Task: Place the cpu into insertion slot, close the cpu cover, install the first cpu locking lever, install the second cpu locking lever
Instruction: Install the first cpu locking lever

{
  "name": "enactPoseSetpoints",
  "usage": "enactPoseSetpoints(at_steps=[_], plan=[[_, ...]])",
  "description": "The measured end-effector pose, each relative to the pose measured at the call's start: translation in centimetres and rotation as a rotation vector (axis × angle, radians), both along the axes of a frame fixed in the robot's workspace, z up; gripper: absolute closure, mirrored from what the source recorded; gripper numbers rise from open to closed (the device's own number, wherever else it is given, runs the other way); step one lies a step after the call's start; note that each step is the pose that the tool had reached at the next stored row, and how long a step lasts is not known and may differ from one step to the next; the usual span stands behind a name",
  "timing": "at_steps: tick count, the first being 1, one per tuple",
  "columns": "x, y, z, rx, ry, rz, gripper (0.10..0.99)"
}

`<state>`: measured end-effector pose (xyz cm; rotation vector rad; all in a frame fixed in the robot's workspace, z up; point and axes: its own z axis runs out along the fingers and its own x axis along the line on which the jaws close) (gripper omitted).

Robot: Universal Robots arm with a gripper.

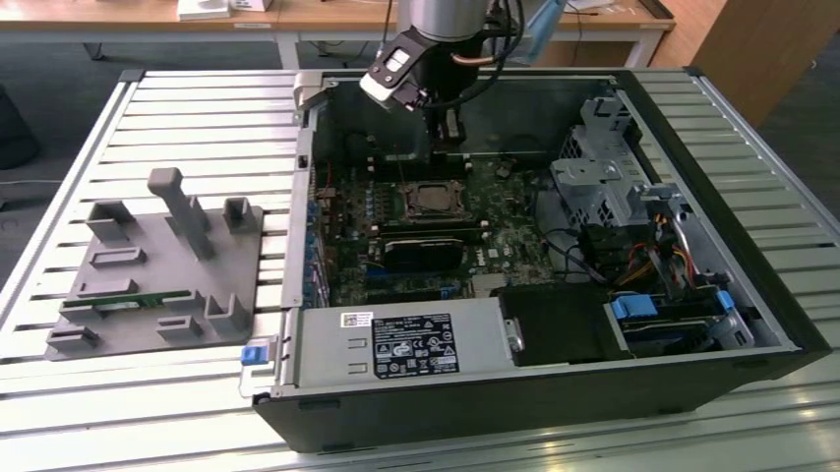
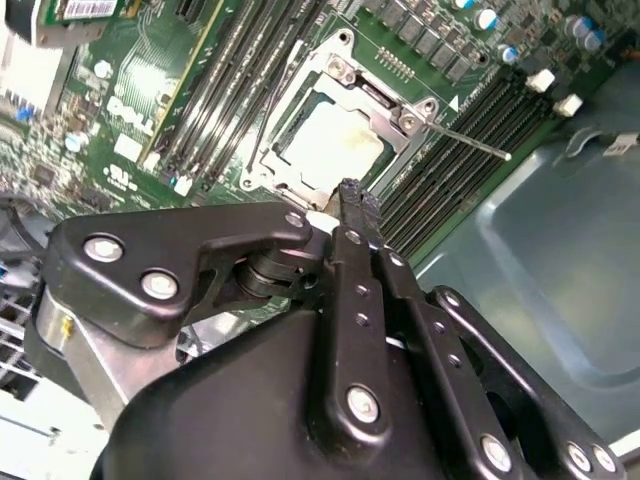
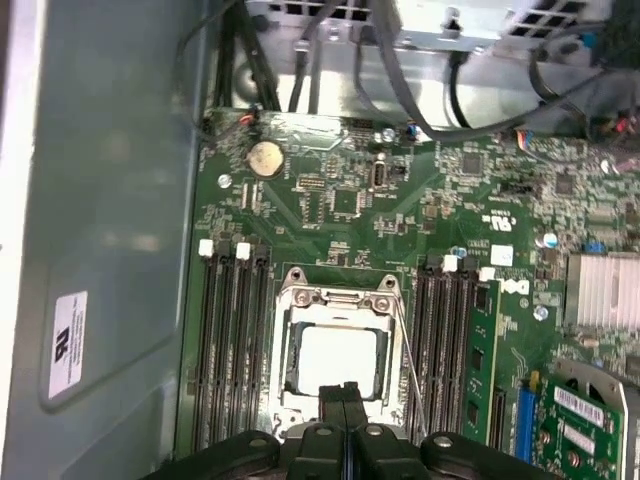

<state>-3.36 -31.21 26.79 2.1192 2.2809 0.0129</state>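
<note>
Matt silvery metal cpu point(image 3: 336, 360), shiny bare-metal cpu cover point(image 3: 336, 297), semi-gloss black metal claw point(image 2: 355, 197)

i look down into an open black computer case point(image 1: 552, 413) lying on a slatted metal table point(image 1: 197, 98). a grey power supply point(image 1: 393, 344) sits inside. its green motherboard point(image 3: 300, 235) carries a round coin battery point(image 3: 264, 157) and black memory slots point(image 3: 232, 340). beside the case, at the exterior view's left, a grey fixture plate point(image 1: 145, 265) holds a green memory stick point(image 1: 132, 301)

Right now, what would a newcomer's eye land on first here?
The open computer case dominates the exterior view, with the shut gripper hanging over its motherboard. In both wrist views the silvery cpu lies framed by the cpu cover, just ahead of the gripper.
</note>
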Motion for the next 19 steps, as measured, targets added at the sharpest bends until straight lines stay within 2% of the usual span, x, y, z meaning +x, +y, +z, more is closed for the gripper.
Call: enactPoseSetpoints(at_steps=[6, 12, 19], plan=[[0.0, 0.0, 0.0, 0.0, 0.0, 0.107, 0.98], [0.0, 0.0, 0.0, 0.0, 0.0, 0.147, 0.98], [0.0, 0.0, 0.0, 0.0, 0.0, 0.22, 0.98]])
